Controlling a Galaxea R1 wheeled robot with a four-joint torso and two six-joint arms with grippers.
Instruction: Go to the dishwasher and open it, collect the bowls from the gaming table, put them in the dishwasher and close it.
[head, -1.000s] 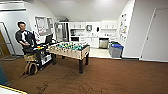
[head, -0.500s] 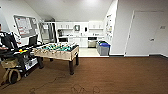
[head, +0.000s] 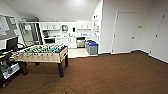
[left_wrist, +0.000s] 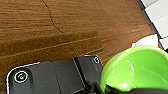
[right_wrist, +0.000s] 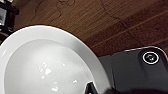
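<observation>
The camera has swung right, so the whole head view has shifted. The green-field foosball table with rods and pale wooden sides (head: 42, 53) now sits further left, and the person who was to its left has left view. A white door (head: 125, 32) has come into view.

Foosball table (head: 41, 53) left, bins (head: 92, 47) right, kitchen counter (head: 65, 37) behind

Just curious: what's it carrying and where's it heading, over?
Left arm: green bowl. Right arm: white bowl. Dishwasher ahead in kitchenette. Foosball table left, carpet between.
</observation>
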